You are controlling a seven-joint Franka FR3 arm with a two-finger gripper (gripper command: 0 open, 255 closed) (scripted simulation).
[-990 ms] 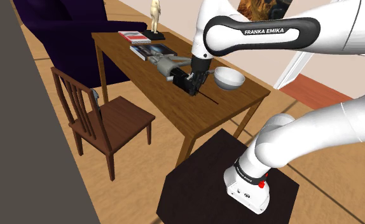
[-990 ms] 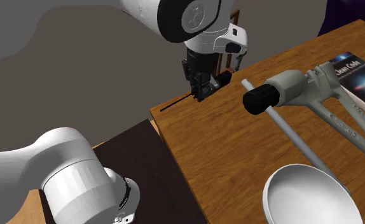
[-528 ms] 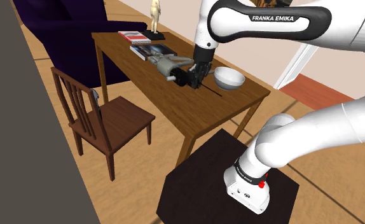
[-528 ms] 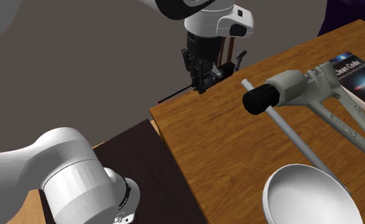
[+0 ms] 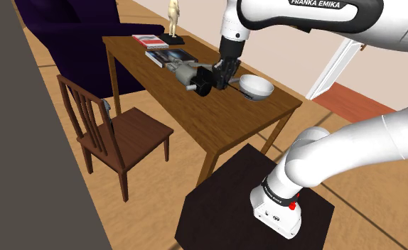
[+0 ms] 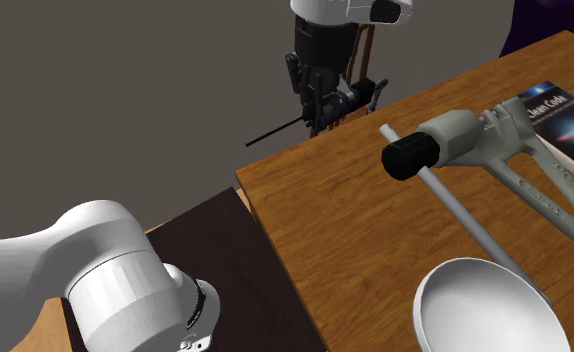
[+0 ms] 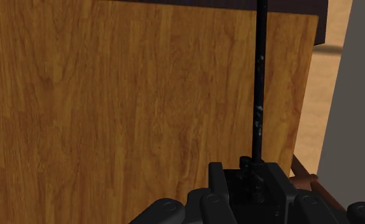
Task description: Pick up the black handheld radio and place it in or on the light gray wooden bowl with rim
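Jaws clamped on the black radio [image 7: 254,184], body seated between them, thin antenna [image 7: 259,83] projecting ahead of them. Radio is held in the air, clear of the tabletop [image 6: 355,230], so pick-up is judged done. Remaining: carry to the pale bowl [image 5: 256,87], which sits empty on the tabletop just beside the jaws in the shoulder view, then release. Placement not yet begun.

Radio [image 7: 258,114] in the claw [image 6: 325,115] above the table [image 5: 231,117], bowl [image 5: 256,87] on it nearby
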